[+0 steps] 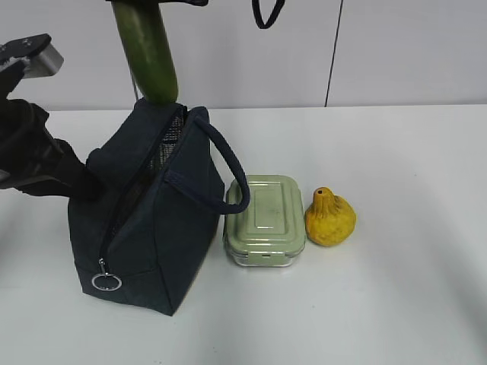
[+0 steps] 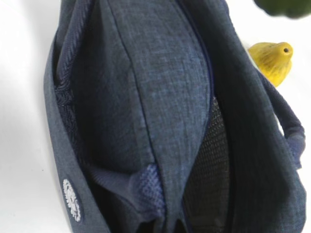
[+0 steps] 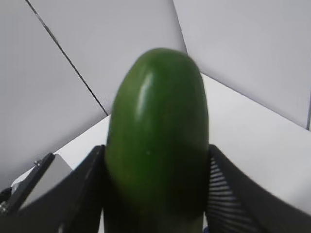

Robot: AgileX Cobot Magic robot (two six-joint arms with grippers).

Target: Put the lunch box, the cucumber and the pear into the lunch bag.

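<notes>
The dark navy lunch bag (image 1: 152,236) stands at the left with its top zipper open and mesh lining showing; it fills the left wrist view (image 2: 146,97). My left gripper (image 1: 85,181) reaches into the bag's left top edge, where the fabric bunches as if pinched; its jaws are hidden. My right gripper (image 3: 155,165) is shut on the dark green cucumber (image 3: 158,141), which hangs upright with its lower end just above the bag's opening (image 1: 148,49). The lunch box (image 1: 264,217) with its sage-green lid lies right of the bag. The yellow pear (image 1: 329,217) sits beside the box and shows in the left wrist view (image 2: 273,57).
The bag's loop handle (image 1: 228,175) hangs over toward the lunch box. A silver ring pull (image 1: 106,282) dangles at the bag's front corner. A black cable loop (image 1: 268,11) hangs at the top. The white table (image 1: 411,304) extends to the right and front.
</notes>
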